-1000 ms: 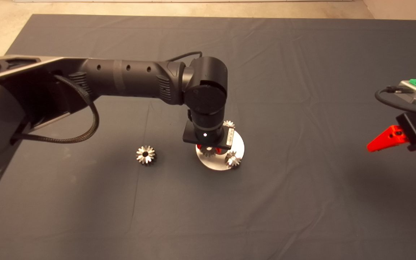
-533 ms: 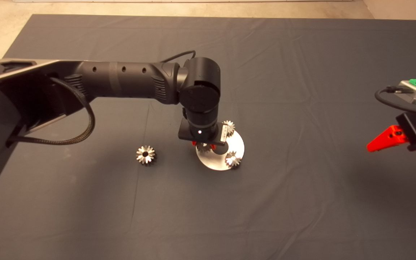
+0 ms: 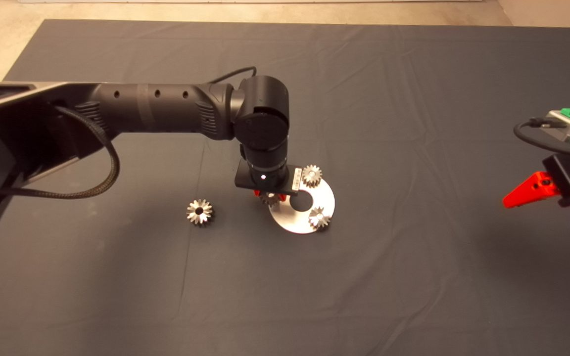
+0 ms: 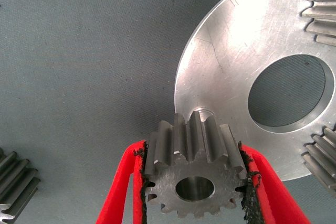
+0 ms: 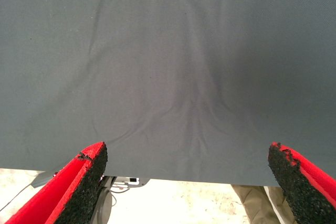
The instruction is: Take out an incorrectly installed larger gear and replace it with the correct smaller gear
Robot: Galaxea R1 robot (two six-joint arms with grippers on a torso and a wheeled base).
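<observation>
The left gripper [image 4: 191, 182] is pinching a gear [image 4: 193, 174] between its pads, holding it over the mat [image 3: 413, 123] just beside the plate [image 3: 292, 222] rim; two like gears [image 3: 311, 175] are sitting on the plate; the star gear [image 3: 200, 212] is lying apart on the mat; the right gripper [image 5: 189, 182] is waiting at the right edge, fingers spread.

The left arm [image 3: 166, 109] is showing a black tube body with small round holes and ribbed parts. A braided black cable [image 3: 92, 178] is hanging under it, and a thin cable is running over the round joint. Above the left gripper [image 4: 191, 182] a flat black block is carrying a white label and one small light. Its fingers [image 4: 118, 192] are red with worn black pads. The right gripper [image 3: 522, 190] is having a red finger, a black body, a green part and a cable behind it
</observation>
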